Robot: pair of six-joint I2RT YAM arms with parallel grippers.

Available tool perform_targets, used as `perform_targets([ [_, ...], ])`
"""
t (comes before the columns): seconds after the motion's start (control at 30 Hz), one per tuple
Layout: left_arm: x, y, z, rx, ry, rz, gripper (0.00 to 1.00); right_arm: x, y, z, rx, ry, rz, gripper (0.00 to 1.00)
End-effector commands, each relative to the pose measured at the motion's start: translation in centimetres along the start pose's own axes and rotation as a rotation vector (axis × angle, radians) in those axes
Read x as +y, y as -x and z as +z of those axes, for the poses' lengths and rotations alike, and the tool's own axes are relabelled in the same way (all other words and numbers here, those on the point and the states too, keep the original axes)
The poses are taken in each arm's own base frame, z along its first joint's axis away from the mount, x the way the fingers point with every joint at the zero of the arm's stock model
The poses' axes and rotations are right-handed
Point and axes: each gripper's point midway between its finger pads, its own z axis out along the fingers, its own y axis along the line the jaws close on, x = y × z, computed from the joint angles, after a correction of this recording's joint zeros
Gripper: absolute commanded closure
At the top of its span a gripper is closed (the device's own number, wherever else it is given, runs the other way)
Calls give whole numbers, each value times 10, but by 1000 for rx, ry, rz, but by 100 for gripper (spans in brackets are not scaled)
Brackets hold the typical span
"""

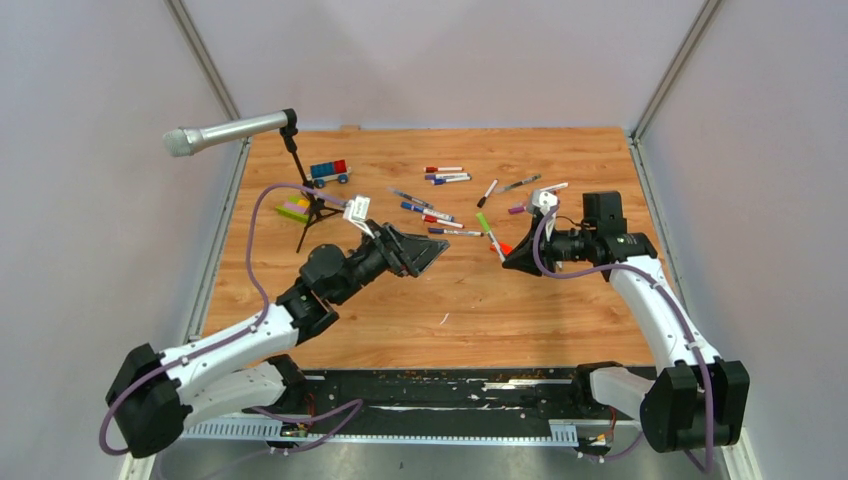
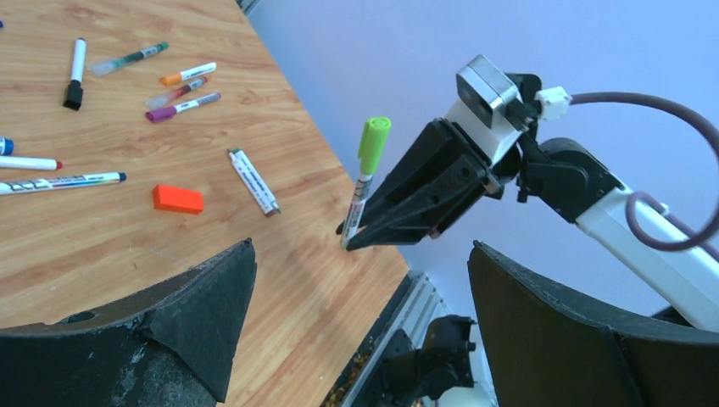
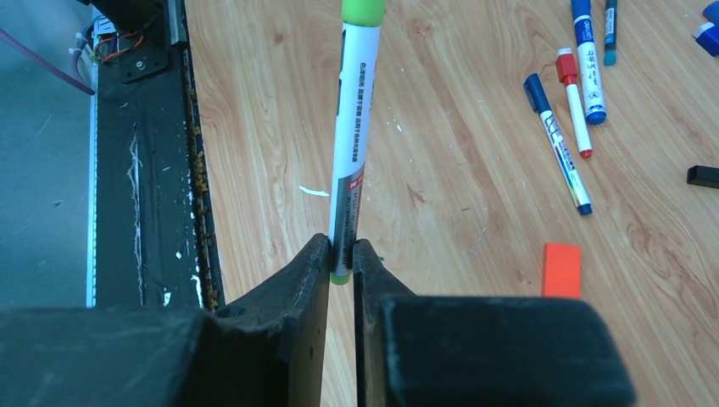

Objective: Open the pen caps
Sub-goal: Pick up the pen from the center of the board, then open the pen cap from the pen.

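We saw R pincer (image 3: 341,253) pinching the green-capped pen (image 3: 349,144) by its tail, above the tabletop (image 1: 480,310). L pincer (image 1: 425,252) was spread wide, empty. Other pens (image 1: 447,178) lay scattered at the far side; grey walls.

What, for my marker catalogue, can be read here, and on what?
Green-capped pen in the right gripper: barrel print, too blurred to read.
Loose blue pen: label, too small to read.
Nothing anywhere reads clearly.

A wood-grain table (image 1: 480,290) stands between plain pale walls (image 1: 450,60), seemingly lilac-grey, under even light.
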Motion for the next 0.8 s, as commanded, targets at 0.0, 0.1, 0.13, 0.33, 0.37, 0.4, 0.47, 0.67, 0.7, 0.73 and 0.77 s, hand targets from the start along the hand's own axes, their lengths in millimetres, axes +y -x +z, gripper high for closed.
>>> perform_targets([
  [0.0, -11, 15, 28, -76, 39, 40, 1, 6, 12, 1, -55, 45, -31, 100],
  [0.1, -9, 11, 46, -79, 98, 40, 3, 5, 11, 1, -53, 41, -22, 100],
  [0.13, -9, 9, 50, -83, 105, 38, 4, 4, 11, 2, -51, 39, -16, 100],
  [0.33, -12, 0, 75, -100, 133, 28, 8, 5, 8, 5, -40, 51, -2, 100],
  [0.37, -11, -2, 79, -100, 140, 21, 9, 5, 8, 6, -39, 54, 0, 100],
  [0.4, -10, -3, 83, -99, 144, 16, 10, 5, 8, 6, -39, 57, -1, 100],
  [0.47, -9, -5, 90, -99, 150, 11, 13, 6, 7, 7, -35, 60, 2, 100],
  [0.67, -6, -9, 109, -94, 180, 27, 30, 6, 3, 10, -18, 60, 0, 100],
  [0.7, -5, -10, 110, -92, 183, 26, 33, 6, 3, 10, -16, 61, -1, 100],
  [0.73, -4, -12, 112, -92, 188, 26, 37, 6, 3, 10, -15, 60, -1, 100],
  [0.77, -3, -13, 113, -88, 190, 26, 43, 6, 2, 10, -12, 60, -2, 100],
])
